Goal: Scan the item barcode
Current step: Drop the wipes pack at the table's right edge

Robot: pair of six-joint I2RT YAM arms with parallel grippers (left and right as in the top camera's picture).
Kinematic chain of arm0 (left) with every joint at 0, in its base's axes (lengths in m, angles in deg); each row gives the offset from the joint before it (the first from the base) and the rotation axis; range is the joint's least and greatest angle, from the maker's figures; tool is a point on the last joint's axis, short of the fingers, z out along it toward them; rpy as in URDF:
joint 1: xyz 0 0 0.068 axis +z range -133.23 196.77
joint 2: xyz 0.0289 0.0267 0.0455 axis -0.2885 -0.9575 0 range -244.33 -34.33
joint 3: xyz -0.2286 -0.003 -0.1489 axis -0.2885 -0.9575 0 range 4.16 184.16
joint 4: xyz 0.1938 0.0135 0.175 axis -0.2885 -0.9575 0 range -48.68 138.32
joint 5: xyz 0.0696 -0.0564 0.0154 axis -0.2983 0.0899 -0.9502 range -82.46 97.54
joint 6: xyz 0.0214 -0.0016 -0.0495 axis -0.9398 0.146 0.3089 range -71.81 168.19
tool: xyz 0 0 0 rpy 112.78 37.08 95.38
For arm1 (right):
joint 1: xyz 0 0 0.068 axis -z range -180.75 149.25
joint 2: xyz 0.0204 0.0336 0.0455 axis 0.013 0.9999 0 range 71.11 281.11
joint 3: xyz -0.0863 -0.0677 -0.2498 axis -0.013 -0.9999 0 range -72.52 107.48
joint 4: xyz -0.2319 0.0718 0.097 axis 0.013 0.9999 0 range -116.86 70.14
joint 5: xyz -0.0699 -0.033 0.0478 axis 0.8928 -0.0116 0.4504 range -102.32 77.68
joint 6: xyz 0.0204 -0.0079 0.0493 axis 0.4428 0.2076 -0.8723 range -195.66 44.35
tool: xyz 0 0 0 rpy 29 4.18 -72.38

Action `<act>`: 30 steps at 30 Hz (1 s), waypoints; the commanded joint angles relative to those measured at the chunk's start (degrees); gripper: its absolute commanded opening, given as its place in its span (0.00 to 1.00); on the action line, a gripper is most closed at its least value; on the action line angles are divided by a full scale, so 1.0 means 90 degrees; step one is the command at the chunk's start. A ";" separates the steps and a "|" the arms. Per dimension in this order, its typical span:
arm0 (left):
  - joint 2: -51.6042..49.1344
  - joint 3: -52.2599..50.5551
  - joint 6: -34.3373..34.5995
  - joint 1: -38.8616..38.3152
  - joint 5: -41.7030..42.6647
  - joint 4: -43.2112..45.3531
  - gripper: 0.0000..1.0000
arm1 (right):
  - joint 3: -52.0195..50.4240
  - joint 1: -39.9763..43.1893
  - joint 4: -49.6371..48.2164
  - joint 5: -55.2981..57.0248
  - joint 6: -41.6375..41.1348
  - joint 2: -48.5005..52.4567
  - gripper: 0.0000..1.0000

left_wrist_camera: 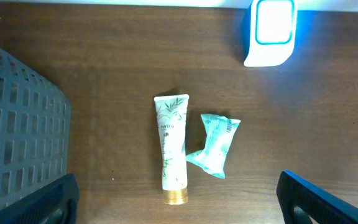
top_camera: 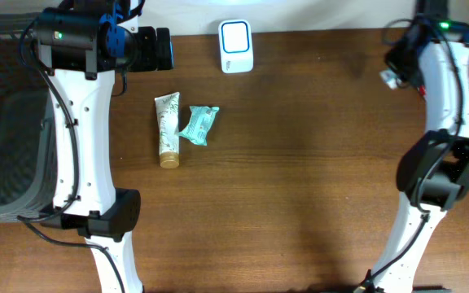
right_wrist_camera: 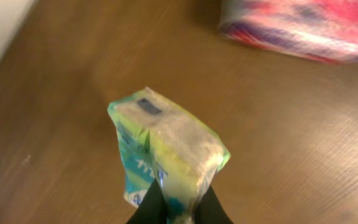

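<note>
Pack (right_wrist_camera: 166, 149) looks light, soft, crushable; we pinch its edge in right gripper (right_wrist_camera: 179, 205), clamped tight. Left gripper (left_wrist_camera: 179, 214) wide open, empty.

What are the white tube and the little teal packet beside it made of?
The tube looks like smooth plastic, matte white, with a shiny gold cap. The teal packet seems to be thin plastic film: crinkled, with crimped ends.

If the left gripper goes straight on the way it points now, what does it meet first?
Most likely the white tube, near its gold-capped end, which sits centred between the fingers of the left gripper in the wrist view. Depth is unclear; it might reach bare table just short.
</note>
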 commanded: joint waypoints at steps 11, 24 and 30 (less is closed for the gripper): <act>0.0027 -0.0002 -0.0032 0.0027 -0.0002 -0.0002 0.99 | 0.0036 0.2113 0.0916 0.0180 -0.0627 -0.0134 0.05; 0.0027 -0.0002 -0.0032 0.0027 -0.0002 -0.0002 0.99 | 0.0002 0.2108 0.0959 0.0787 -0.0602 0.0231 0.30; 0.0027 -0.0002 -0.0032 0.0027 -0.0002 -0.0005 0.99 | 0.0002 0.1996 0.0697 -0.1940 0.1780 0.0231 0.52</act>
